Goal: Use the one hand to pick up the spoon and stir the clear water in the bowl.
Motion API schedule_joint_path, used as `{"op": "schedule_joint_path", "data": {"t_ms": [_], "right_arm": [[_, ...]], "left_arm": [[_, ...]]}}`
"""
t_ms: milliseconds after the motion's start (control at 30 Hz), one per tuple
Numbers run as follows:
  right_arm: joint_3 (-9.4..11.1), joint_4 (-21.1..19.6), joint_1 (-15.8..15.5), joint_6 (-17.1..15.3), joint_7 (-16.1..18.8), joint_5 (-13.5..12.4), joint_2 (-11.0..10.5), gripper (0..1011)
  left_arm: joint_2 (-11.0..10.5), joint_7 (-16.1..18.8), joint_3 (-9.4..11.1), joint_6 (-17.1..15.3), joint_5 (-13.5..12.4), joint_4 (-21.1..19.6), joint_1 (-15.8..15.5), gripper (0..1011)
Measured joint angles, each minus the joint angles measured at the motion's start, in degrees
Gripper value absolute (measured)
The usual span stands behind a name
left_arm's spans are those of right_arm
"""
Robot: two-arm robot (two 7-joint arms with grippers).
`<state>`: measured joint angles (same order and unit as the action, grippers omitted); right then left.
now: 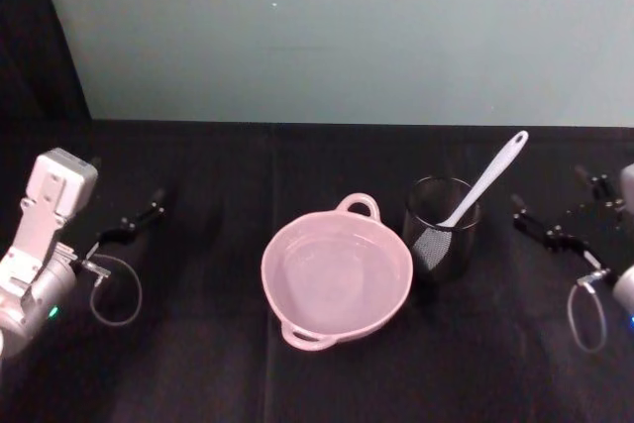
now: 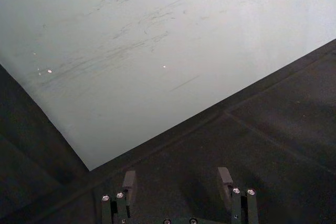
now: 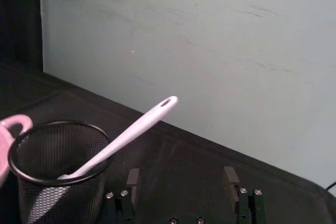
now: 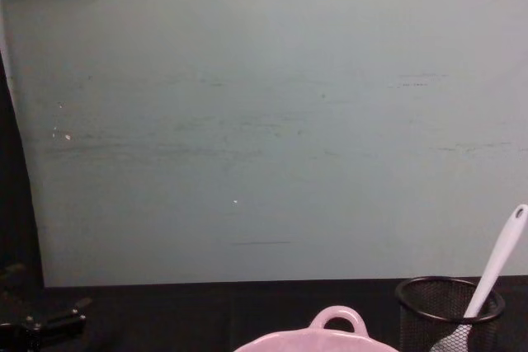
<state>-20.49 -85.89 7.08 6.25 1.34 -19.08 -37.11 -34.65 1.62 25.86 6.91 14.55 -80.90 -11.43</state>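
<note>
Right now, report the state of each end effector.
Left end effector: open, holding nothing.
Right end effector: open, holding nothing; the spoon stands in the mesh cup.

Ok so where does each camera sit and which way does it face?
Head: on the head, looking forward and down at the table; pink bowl, mesh cup holding the spoon; left arm and right arm at the edges.
Left wrist: on the left arm, facing wall and table; left gripper, fingers open.
Right wrist: on the right arm, facing cup, spoon, bowl handle; right gripper, fingers open.
Chest: low, facing the wall across the table; left gripper in the lower left corner.
Shared: head, chest and right wrist see bowl, cup, spoon.
</note>
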Motion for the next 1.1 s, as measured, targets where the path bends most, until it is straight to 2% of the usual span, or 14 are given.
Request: {"op": "schedule_joint_path", "data": {"t_ms": [67,167,200,233,367,400,467,500,567,600,700,767,900,1100], "right_arm": [[1.3,-1.1,-1.3,0.0,0.6,-1.5,-0.3,1002],[4.0,-3.2,-3.8,0.0,3.0,-6.3,-0.6,1002],[4.6,-3.5,-4.4,0.0,3.9,-8.0,-0.6,1002],[6.0,-4.2,-5.3,-0.1,5.9,-11.1,-0.4,1002],[8.3,-4.9,-6.4,-0.9,10.3,-17.8,0.4,1002],[9.4,-5.0,-6.7,-1.8,12.6,-21.3,1.1,1002],[10.4,-4.9,-6.7,-3.1,14.7,-24.8,1.8,1002],[11.3,-4.6,-6.5,-4.8,16.8,-28.2,2.6,1002],[12.0,-4.0,-6.1,-6.7,18.4,-31.3,3.3,1002],[12.4,-3.3,-5.4,-9.1,19.8,-34.4,3.9,1002],[12.5,-2.0,-3.8,-13.5,21.3,-39.4,4.4,1002],[12.2,-1.2,-2.6,-16.1,21.6,-42.0,4.6,1002],[11.2,0.4,-0.4,-18.6,21.9,-44.6,5.2,1002],[9.1,3.3,2.9,-19.9,21.6,-45.8,6.1,1002]], "left_arm": [[0.0,0.0,0.0,0.0,0.0,0.0,0.0,1005],[0.0,0.0,0.0,0.0,0.0,0.0,0.0,1005],[0.0,0.0,0.0,0.0,0.0,0.0,0.0,1005],[0.0,0.0,0.0,0.0,0.0,0.0,0.0,1005],[0.0,0.0,0.0,0.0,0.0,0.0,0.0,1005],[0.0,0.0,0.0,0.0,0.0,0.0,0.0,1005],[0.0,0.0,0.0,0.0,0.0,0.0,0.0,1005],[0.0,0.0,0.0,0.0,0.0,0.0,0.0,1005],[0.0,0.0,0.0,0.0,0.0,0.0,0.0,1005],[0.0,0.0,0.0,0.0,0.0,0.0,0.0,1005],[0.0,0.0,0.0,0.0,0.0,0.0,0.0,1005],[0.0,0.0,0.0,0.0,0.0,0.0,0.0,1005],[0.0,0.0,0.0,0.0,0.0,0.0,0.0,1005],[0.0,0.0,0.0,0.0,0.0,0.0,0.0,1005]]}}
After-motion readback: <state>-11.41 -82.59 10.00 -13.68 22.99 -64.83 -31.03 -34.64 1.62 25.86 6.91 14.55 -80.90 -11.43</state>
